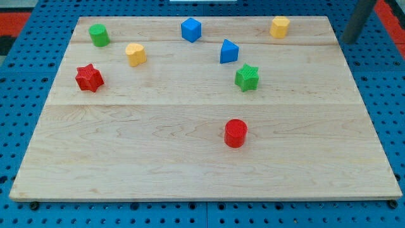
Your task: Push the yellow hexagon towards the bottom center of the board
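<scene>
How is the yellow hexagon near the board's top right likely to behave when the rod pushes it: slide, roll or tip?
The yellow hexagon looks squat with a flat base, so it will probably slide, not tip. Its flat sides suggest it may turn if pushed off-centre. The wooden board looks smooth, so little resistance is likely. My tip stands to its right, apart.

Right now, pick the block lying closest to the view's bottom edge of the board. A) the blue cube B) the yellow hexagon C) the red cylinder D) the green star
C: the red cylinder sits lowest in the view, well below the green star, while the yellow hexagon and the blue cube lie near the view's top.
</scene>
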Available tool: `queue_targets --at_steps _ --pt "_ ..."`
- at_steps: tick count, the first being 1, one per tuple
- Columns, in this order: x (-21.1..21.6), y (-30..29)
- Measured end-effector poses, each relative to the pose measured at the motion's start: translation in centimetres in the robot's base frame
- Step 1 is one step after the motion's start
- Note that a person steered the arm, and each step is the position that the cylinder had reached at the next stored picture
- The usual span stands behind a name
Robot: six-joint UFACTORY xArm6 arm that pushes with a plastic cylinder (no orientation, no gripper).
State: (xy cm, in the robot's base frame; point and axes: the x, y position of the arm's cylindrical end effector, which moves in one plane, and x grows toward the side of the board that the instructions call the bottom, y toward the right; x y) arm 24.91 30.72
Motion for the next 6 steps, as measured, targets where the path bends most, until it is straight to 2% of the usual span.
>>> queue_targets --at_steps 1,3,5,6 --pt "-5.7 -1.1" --pt "-5.7 -11.1" --pt "-3.8 -17.9" --pt "-1.5 -15.8"
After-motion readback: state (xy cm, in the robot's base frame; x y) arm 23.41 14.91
